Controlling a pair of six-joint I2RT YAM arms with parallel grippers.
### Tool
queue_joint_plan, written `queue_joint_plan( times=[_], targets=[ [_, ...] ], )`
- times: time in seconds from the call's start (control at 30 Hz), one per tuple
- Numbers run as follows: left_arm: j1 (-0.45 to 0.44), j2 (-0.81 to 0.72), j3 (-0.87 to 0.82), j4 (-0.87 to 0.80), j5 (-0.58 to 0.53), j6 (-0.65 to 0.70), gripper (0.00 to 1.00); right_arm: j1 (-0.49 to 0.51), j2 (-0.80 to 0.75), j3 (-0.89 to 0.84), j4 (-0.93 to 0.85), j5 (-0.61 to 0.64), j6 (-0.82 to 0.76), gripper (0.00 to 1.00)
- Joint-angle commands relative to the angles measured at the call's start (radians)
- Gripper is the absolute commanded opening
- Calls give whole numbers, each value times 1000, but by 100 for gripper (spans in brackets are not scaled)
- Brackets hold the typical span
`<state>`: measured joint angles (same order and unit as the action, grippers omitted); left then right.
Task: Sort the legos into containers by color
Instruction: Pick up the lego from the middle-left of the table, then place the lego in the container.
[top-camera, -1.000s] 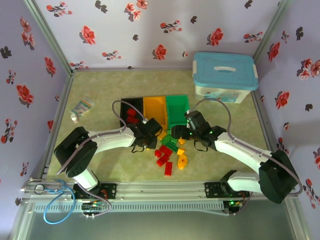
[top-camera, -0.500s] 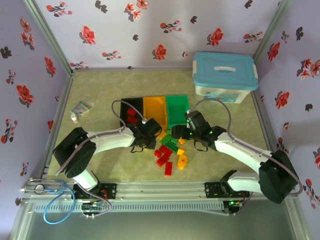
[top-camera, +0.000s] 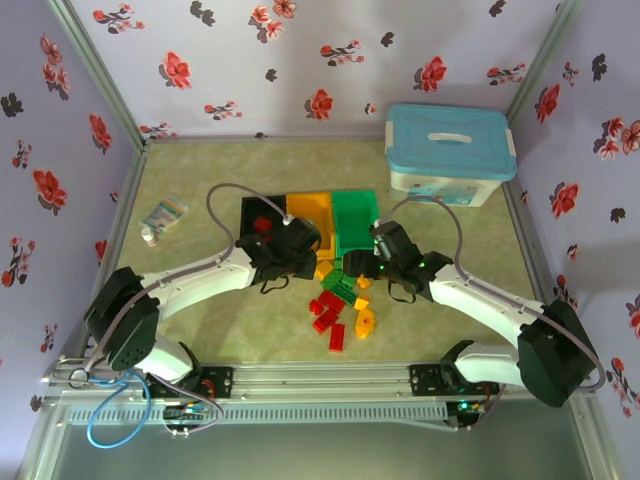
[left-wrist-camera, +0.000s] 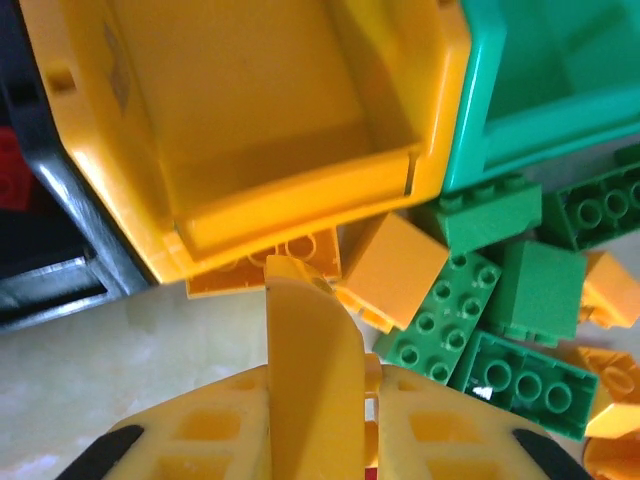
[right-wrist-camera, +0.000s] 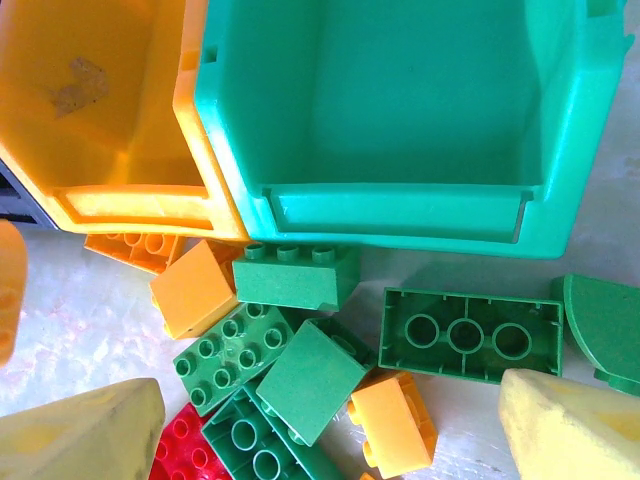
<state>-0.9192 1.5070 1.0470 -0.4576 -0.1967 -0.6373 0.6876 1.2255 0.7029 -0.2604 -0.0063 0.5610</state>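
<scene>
My left gripper (top-camera: 298, 250) is shut on a curved yellow-orange lego (left-wrist-camera: 310, 350), held just in front of the orange-yellow container (left-wrist-camera: 250, 120). The black container (top-camera: 247, 212), orange-yellow container (top-camera: 310, 207) and green container (top-camera: 355, 212) stand side by side. Loose legos (top-camera: 340, 298) in red, green and yellow-orange lie in front of them. My right gripper (right-wrist-camera: 330, 400) hangs open above green legos (right-wrist-camera: 465, 335) near the green container (right-wrist-camera: 400, 90), with nothing between its fingers.
A large white box with a light-blue lid (top-camera: 450, 152) stands at the back right. A small packet (top-camera: 163, 217) lies at the left. Red legos (top-camera: 262, 224) lie in the black container. Flowered walls close in three sides.
My left gripper has finished closing on the yellow-orange lego and moved away from the pile toward the containers. The right arm has stayed still.
</scene>
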Motion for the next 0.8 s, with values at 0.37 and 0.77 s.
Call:
queue_joint_plan(
  times=[0.37, 0.77],
  targets=[
    [122, 214, 296, -29, -4, 137, 23, 7, -40, -10, -3, 19, 6, 87],
    [174, 306, 414, -71, -4, 177, 59, 7, -48, -47, 21, 15, 20, 87]
  ],
)
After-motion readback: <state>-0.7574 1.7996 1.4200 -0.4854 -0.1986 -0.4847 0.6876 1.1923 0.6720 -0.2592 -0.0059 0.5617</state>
